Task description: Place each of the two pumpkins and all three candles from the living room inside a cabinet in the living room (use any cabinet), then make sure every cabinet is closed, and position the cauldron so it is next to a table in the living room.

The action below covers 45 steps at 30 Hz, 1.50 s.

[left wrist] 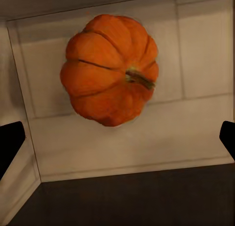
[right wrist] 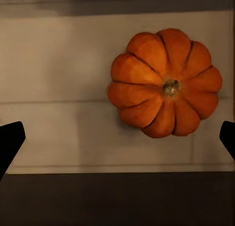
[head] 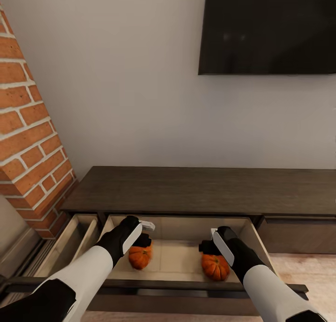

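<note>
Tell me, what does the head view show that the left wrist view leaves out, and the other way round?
Head view alone: the second pumpkin under the right pincer, the cabinet top, the brick wall, a dark screen and another open drawer. Left wrist view alone: the left pumpkin's stem pointing sideways and the left pincer's fingertips spread wide. Both share that left pumpkin lying in the open pale drawer.

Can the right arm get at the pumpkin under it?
Probably yes: the right gripper hangs open just above the right pumpkin in the open drawer, with nothing between.
</note>
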### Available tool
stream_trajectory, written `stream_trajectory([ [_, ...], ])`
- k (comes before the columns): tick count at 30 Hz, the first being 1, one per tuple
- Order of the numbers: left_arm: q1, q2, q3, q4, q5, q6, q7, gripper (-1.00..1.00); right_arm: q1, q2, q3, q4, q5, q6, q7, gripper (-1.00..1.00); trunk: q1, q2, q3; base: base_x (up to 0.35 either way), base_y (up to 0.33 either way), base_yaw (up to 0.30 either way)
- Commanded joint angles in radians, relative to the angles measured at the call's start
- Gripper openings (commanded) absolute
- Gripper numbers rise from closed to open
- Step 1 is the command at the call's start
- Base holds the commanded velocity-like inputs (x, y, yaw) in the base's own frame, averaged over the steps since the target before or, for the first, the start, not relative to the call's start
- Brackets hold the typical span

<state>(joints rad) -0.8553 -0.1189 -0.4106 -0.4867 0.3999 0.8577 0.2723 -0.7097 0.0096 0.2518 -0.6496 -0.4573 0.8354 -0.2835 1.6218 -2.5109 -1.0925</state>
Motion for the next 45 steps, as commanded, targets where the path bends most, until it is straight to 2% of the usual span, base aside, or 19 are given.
stream_trajectory([
  [1, -0.001, 0.001, -0.006, -0.001, 0.011, 0.003, 0.008, 1.00, -0.001, -0.001, 0.003, -0.001, -0.011, 0.002, -0.010, 1.00, -0.001, 0.000, 0.003, 0.000, 0.000, 0.000],
  [11, -0.001, 0.001, -0.006, -0.001, 0.013, 0.017, 0.000, 1.00, -0.001, -0.001, 0.003, -0.001, -0.011, 0.002, -0.009, 1.00, -0.005, 0.002, 0.042, 0.000, 0.000, 0.000],
  [17, -0.002, 0.000, -0.006, -0.003, 0.013, 0.061, -0.001, 1.00, -0.001, 0.000, 0.003, -0.002, -0.012, 0.002, -0.008, 1.00, -0.008, 0.004, 0.065, 0.000, 0.000, 0.000],
  [25, -0.001, 0.002, -0.005, -0.079, 0.013, 0.129, -0.001, 1.00, -0.001, 0.000, 0.003, -0.002, -0.012, 0.002, -0.007, 1.00, -0.011, 0.006, 0.096, -0.001, 0.000, 0.000],
  [45, -0.001, 0.004, -0.006, -0.100, 0.014, 0.133, 0.000, 1.00, 0.001, 0.002, 0.004, -0.007, -0.013, 0.002, -0.004, 1.00, -0.020, 0.010, 0.173, -0.052, 0.000, 0.000],
])
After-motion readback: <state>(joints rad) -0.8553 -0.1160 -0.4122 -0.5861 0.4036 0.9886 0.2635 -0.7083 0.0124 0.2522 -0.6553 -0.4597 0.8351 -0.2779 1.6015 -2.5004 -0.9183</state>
